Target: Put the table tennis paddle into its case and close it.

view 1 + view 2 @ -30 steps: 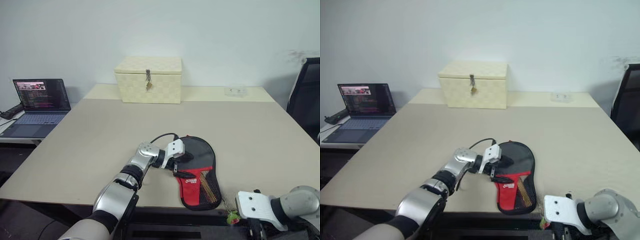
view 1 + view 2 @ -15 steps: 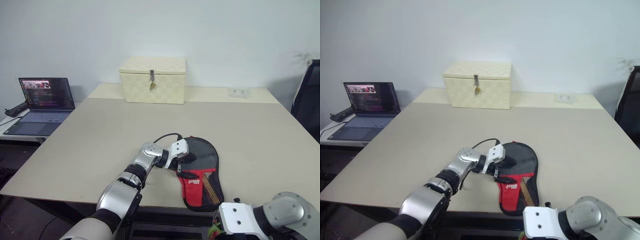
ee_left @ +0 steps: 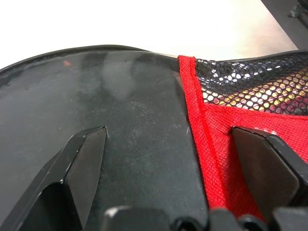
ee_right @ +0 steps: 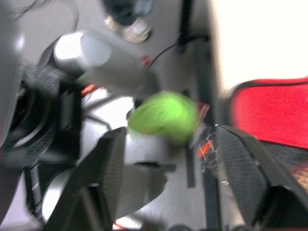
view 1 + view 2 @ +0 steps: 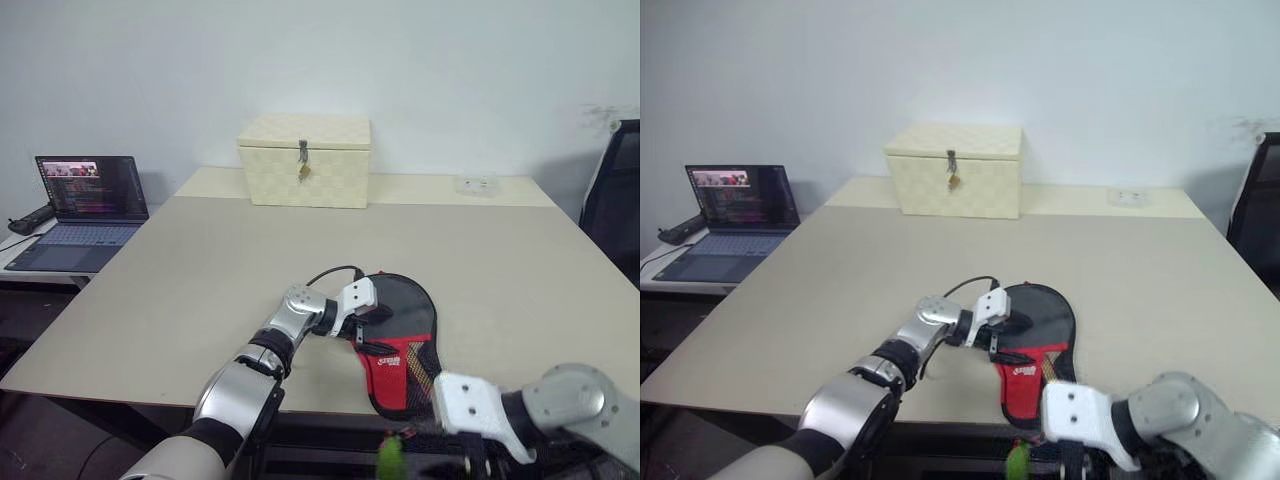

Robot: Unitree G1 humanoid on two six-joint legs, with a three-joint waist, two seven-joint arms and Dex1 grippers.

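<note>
From my head, the big table (image 5: pixel 200 260) has lots of bare room in the middle and on both sides. The case (image 5: pixel 405 345) lies right at the near edge, with its narrow end sticking out a bit past the edge. A cream box (image 5: pixel 305 160) sits far off at the back, and a laptop (image 5: pixel 85 200) is on a low side table to my left. A black chair (image 5: pixel 615 190) stands at the far right.

The case is black with a red part and black mesh. My left gripper (image 5: pixel 368 322) is spread wide and rests on the left side of the case. My right gripper (image 5: pixel 1080 462) is low, just past the near edge. A blurry green tag (image 5: pixel 1017 462) hangs there under the edge.

From my left wrist, my two fingers (image 3: pixel 84 159) stand far apart, flat on the black top, with nothing pinched between them. The red seam and mesh lie by the other finger. I cannot see the table tennis paddle itself.

From my right wrist, my fingers (image 4: pixel 113 163) are apart and the green tag (image 4: pixel 163 118) floats loose between them, not pinched. A second ago they were tight shut down by the tag; now my right arm has come left and the tag swings free
</note>
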